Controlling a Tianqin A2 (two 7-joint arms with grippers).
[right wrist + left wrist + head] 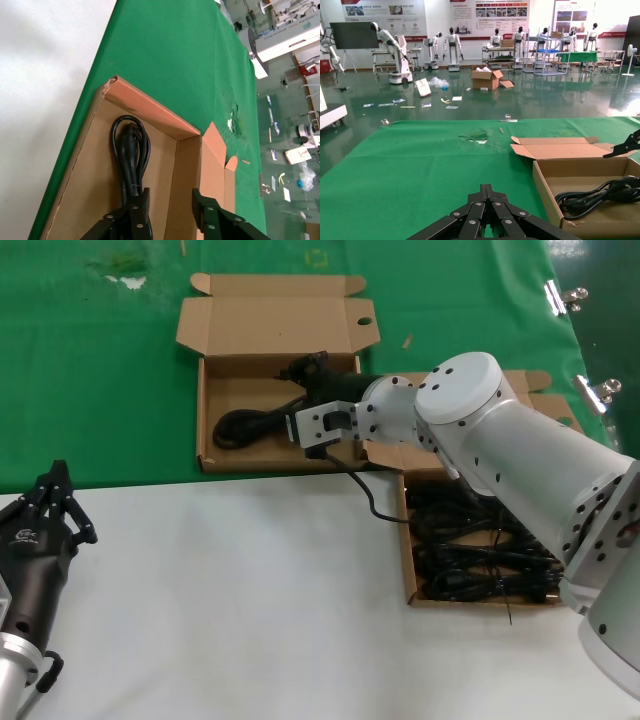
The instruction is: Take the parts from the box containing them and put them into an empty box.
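The far box [203, 410] sits on the green cloth with its lid [275, 325] folded back. One coiled black power cord [245, 425] lies on its floor. My right gripper [308, 365] is over that box near its back wall, open. In the right wrist view its fingers [142, 200] straddle bare cardboard, and the cord [129, 150] lies just beside one finger, not held. The near right box [407, 560] holds several tangled black cords [480, 550]. My left gripper [55, 485] is held shut above the white table at the left.
A black cable [372, 502] of my right arm hangs from under the wrist and loops over the near box's edge. Metal clips [565, 295] lie on the green cloth at the back right. My right forearm [520, 460] covers part of the near box.
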